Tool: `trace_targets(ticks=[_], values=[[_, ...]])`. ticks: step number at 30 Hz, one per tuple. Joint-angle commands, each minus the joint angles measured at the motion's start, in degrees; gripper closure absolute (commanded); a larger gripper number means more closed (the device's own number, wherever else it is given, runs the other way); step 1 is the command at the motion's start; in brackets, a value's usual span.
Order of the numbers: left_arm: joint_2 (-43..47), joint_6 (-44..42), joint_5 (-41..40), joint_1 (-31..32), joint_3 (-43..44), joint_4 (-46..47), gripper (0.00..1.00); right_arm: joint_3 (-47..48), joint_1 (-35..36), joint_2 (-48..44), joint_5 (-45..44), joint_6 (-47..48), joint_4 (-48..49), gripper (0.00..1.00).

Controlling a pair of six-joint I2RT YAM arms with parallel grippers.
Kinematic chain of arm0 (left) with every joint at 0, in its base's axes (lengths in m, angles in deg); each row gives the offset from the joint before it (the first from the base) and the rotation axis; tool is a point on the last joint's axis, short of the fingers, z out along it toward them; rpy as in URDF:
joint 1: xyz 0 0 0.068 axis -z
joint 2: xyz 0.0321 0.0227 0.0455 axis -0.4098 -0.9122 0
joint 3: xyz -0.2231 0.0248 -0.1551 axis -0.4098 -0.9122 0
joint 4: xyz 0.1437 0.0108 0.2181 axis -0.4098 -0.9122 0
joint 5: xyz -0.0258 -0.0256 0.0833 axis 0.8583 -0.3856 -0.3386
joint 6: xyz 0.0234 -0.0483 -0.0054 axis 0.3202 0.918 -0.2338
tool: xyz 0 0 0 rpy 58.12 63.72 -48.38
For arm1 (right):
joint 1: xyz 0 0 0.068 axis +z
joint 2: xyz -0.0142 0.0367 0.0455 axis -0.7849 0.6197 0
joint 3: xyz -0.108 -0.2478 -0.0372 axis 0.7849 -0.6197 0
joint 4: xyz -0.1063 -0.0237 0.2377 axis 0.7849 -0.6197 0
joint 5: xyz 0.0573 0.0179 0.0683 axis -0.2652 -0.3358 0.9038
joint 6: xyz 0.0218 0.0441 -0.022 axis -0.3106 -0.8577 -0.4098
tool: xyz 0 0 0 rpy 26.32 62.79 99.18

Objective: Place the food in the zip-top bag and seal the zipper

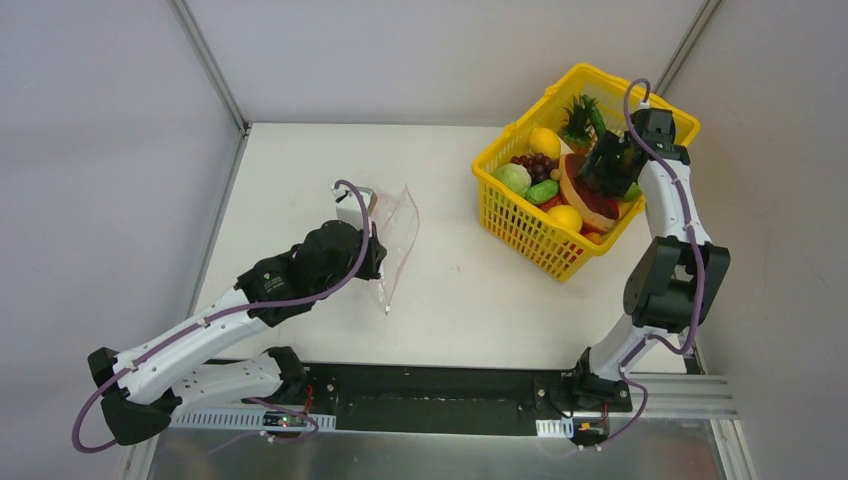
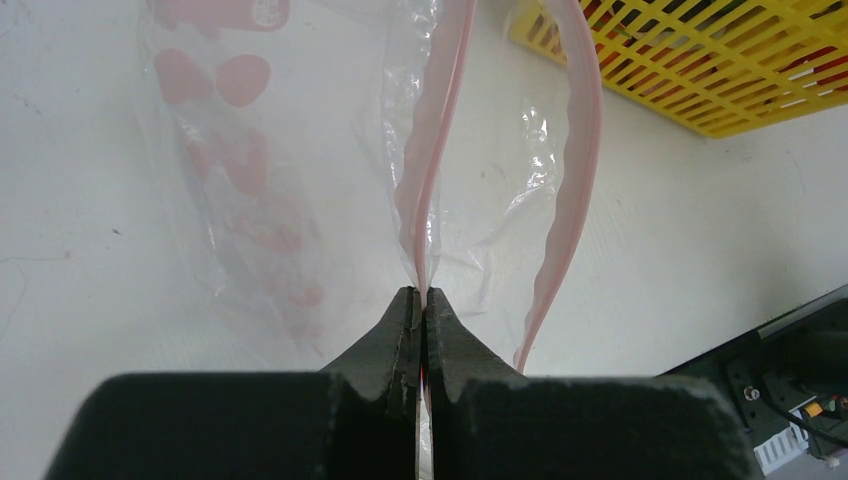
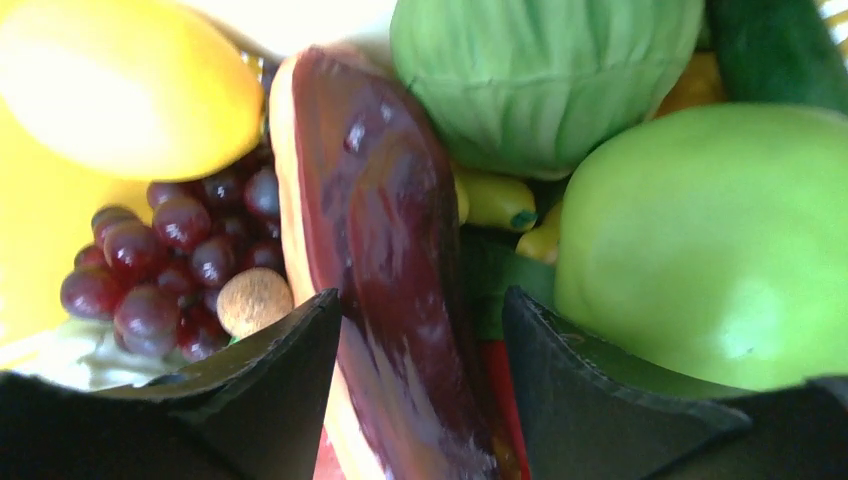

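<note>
Zip-top bag in left gripper; right gripper down in the yellow basket.
Top view: bag stands up off the white table, left of centre, well apart from the basket. Food sits in the basket: cabbage, grapes, cucumber, yellow fruit, dark red slice. Left wrist: jaws clenched on one lip of the pink zipper, other lip bowing away to the side, mouth gaping; basket corner behind. Right wrist: jaws spread, straddling the slice, one pad against its rim, the other clear of it; grapes on one side, green fruit on the other, cabbage beyond.
</note>
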Motion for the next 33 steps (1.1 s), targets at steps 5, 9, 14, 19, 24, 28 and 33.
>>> trace_targets(ticks=[5, 9, 14, 19, 24, 28, 33], values=[[-0.48, -1.41, -0.02, 0.63, 0.14, 0.75, 1.0, 1.36, -0.81, -3.43, 12.64, 3.57, -6.17, 0.56], [-1.44, -0.99, 0.3, 0.66, 0.31, 0.88, 1.0, -0.65, -0.81, -6.69, 10.18, 2.2, -3.67, 0.75], [-1.59, -0.89, 0.6, 0.66, 0.38, 0.62, 1.0, -3.88, -0.81, -11.57, 11.01, 0.6, 1.66, 1.0], [-0.39, -0.33, 0.28, 0.64, -0.37, 0.1, 1.0, -8.17, -0.81, -18.9, 9.59, -2.75, 9.85, 1.0], [0.72, 0.08, -0.74, 0.6, -1.15, -0.47, 1.0, -12.48, -0.81, -25.5, 11.11, -8.06, 18.72, 1.0], [0.89, 0.08, -1.71, 0.66, -0.92, -1.37, 1.0, -14.65, -0.81, -29.37, 16.8, -13.43, 25.76, 1.0], [0.75, 0.23, -2.53, 0.6, -0.97, -1.76, 1.0, -12.0, -0.61, -31.07, 24.93, -17.32, 23.07, 1.0]])
